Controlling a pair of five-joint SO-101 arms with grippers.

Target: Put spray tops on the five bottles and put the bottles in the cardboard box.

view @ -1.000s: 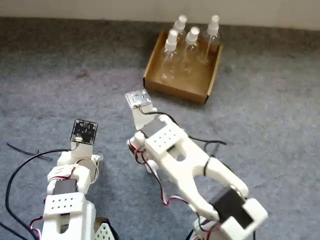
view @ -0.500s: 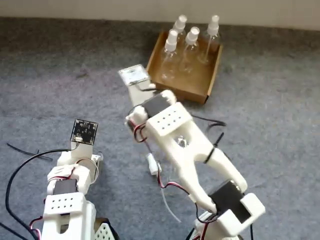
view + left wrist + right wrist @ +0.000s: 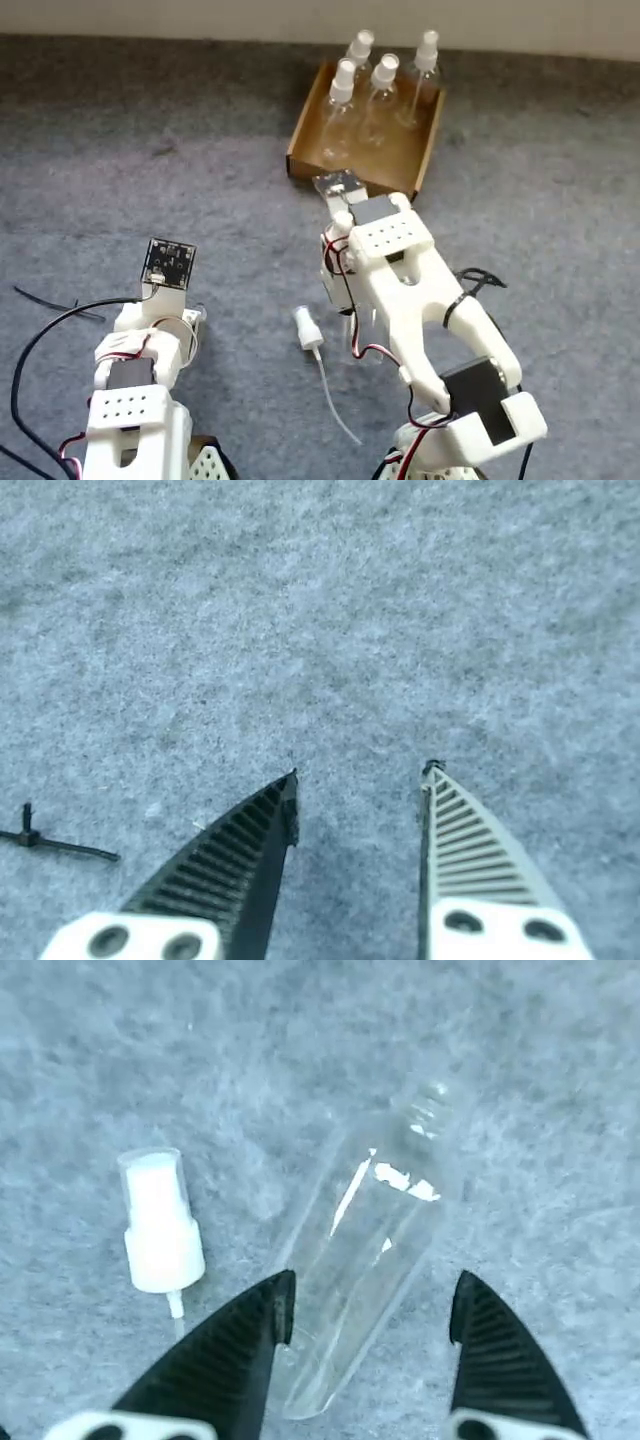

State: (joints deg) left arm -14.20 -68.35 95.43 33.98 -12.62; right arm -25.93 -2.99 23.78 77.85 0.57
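Four capped bottles in cardboard box

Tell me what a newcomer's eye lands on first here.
Four capped bottles stand in the cardboard box at the far side of the carpet. Nearer, the right hand hangs open above a fifth bottle lying uncapped on its side, with a loose spray top beside it. The left hand is open over bare carpet.

Bottle is showing clear glossy plastic, spray top smooth white plastic. Table covering is reading as rough grey felt; cardboard box matt.
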